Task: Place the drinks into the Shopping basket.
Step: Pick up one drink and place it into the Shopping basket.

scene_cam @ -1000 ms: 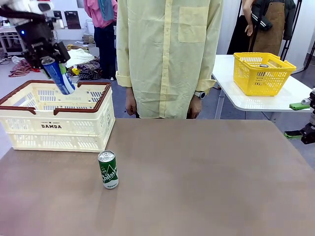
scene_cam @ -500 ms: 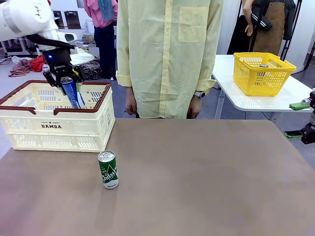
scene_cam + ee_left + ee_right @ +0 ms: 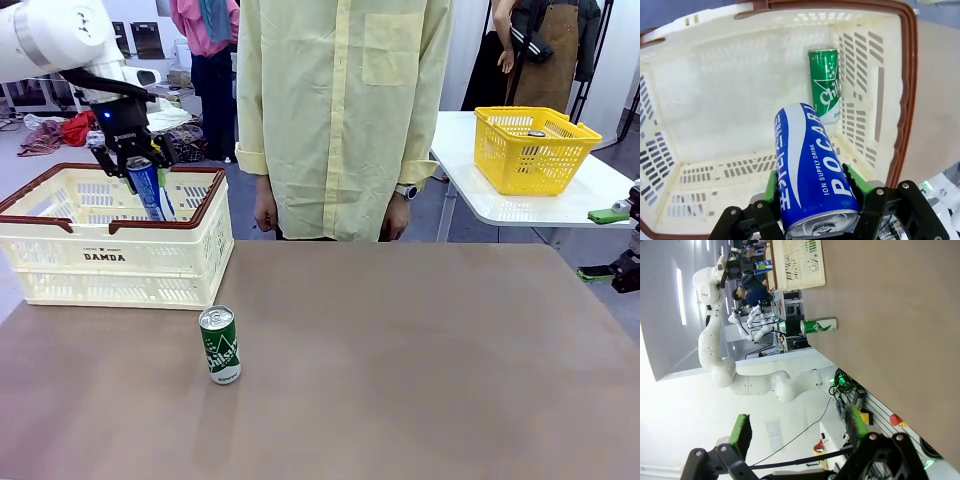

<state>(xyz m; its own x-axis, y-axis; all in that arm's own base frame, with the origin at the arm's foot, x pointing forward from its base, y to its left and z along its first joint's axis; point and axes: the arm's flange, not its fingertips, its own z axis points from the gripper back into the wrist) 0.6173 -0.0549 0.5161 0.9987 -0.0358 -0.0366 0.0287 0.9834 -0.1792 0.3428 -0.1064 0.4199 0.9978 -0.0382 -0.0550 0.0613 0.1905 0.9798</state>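
My left gripper (image 3: 141,166) is shut on the blue can (image 3: 148,190) and holds it nearly upright, bottom end dipping into the Shopping basket (image 3: 105,256). In the left wrist view the blue can (image 3: 810,170) sits between the green pads of my left gripper (image 3: 812,186), above the basket floor (image 3: 730,105). A green can (image 3: 826,85) rests inside by the basket's wall. Another green can (image 3: 220,345) stands upright on the table in front of the basket's near right corner, and the right wrist view also shows this green can (image 3: 818,325). My right gripper (image 3: 600,244) hangs open at the table's right edge.
A person in a pale yellow shirt (image 3: 340,110) stands at the table's far side, hands down. A yellow mesh basket (image 3: 535,148) sits on a white side table at the back right. The brown tabletop (image 3: 400,370) is bare around the standing can.
My left gripper has carried the blue can rightward and down from above the basket's left side. The can has swung from tilted to nearly upright. The right arm has stayed still.
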